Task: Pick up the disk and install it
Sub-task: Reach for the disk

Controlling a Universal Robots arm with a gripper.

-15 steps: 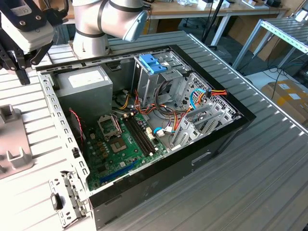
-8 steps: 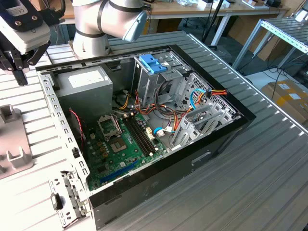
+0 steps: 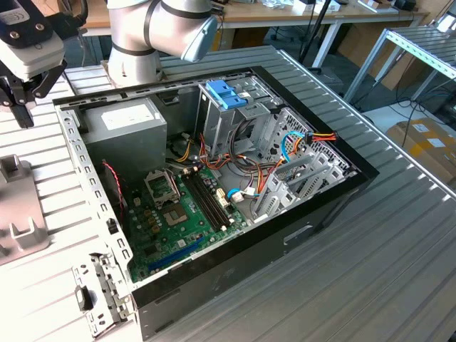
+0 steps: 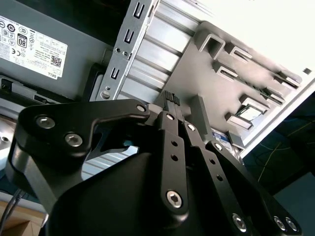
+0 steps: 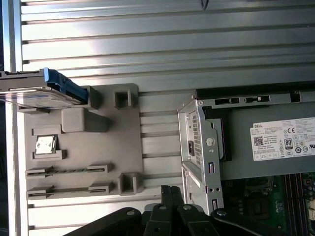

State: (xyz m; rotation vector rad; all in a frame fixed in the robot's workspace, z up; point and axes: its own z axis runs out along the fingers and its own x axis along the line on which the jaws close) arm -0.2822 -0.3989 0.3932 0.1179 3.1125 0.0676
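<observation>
At the exterior view's left, the gripper (image 3: 27,100) is hanging over the ribbed aluminium table (image 3: 370,271), above a matte grey moulded fixture plate (image 3: 18,214). The first wrist view is showing what the exterior view is not: the disk (image 5: 37,93), with a silvery face and a bright blue plastic tab, is standing on edge at a corner of that plate (image 5: 83,147), on the side away from the case and well apart from the gripper (image 5: 170,189). A small shiny square chip (image 5: 45,144) is sitting in a pocket nearby. In the second wrist view the black, bolted fingers are meeting tip to tip, ribbed pads (image 4: 171,97) together and gripping nothing. Further right in the exterior view, the open black computer case (image 3: 320,206) is lying on its side, exposing the grey metal power-supply box (image 3: 125,125), the green motherboard (image 3: 178,214), a pale blue plastic bracket (image 3: 224,92) and perforated drive cages with bundled coloured wires (image 3: 313,137).
</observation>
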